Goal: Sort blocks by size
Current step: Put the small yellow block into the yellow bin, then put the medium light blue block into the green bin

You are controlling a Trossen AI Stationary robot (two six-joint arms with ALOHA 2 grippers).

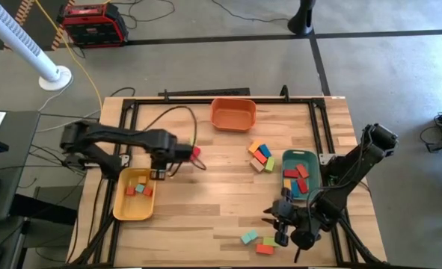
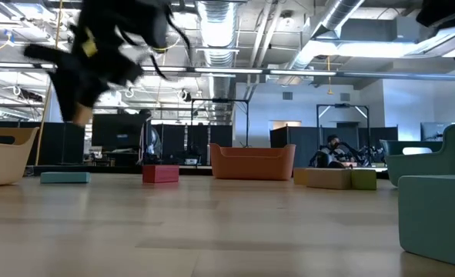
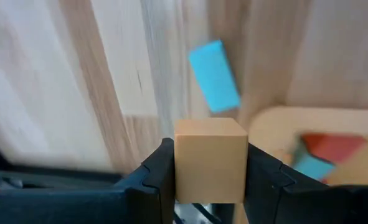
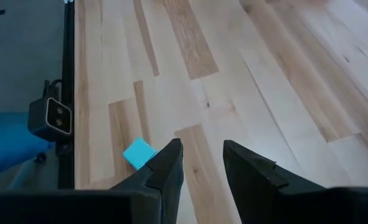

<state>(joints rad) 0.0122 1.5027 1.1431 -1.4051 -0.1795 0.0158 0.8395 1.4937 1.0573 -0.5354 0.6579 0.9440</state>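
Tan cube clamped between the left gripper's fingers, held at the yellow tray's upper right corner.

Inside that tray, red and blue blocks; just beyond its rim in the left wrist view, a loose blue block on bare wood. Farther right of the tray, a mixed pile of blocks beside the green tray, itself holding more blocks; an orange tray up at the far edge. Well right of the yellow tray along the near edge, a few blocks just beside the right gripper, fingers parted and grasping nothing, a small blue block near one tip.
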